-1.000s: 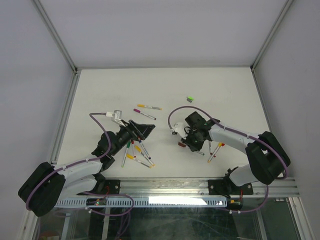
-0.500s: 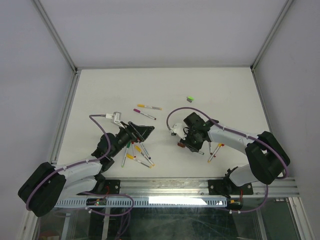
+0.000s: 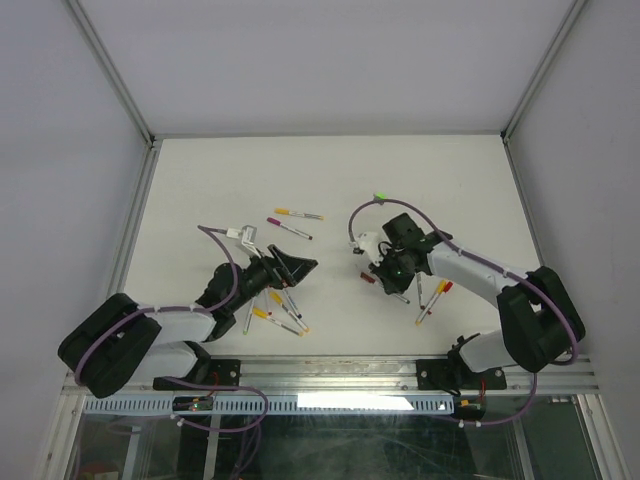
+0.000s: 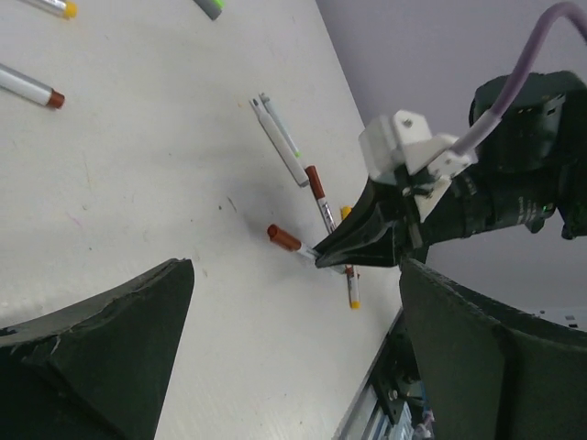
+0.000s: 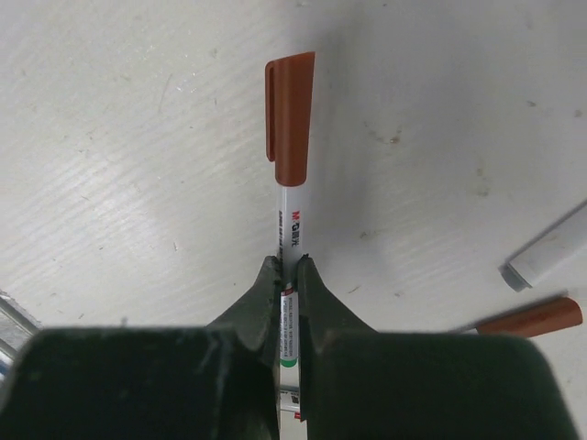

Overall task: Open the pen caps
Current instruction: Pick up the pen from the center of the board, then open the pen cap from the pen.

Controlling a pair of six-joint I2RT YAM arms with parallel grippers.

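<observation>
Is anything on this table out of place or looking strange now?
Only one thing: a small green piece, perhaps a pen cap, lies alone on the table beyond the right arm, far from the scattered pens. Nothing looks spilled or broken.

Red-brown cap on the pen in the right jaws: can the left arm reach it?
Probably yes. The cap sticks out past the right gripper holding the pen; the left gripper, jaws open, faces it, nothing between.

We see a white bench (image 3: 330, 170) boxed in by plain grey walls (image 3: 330, 60) and slanting metal posts (image 3: 111, 68), a rail (image 3: 330, 376) along its near edge.
</observation>
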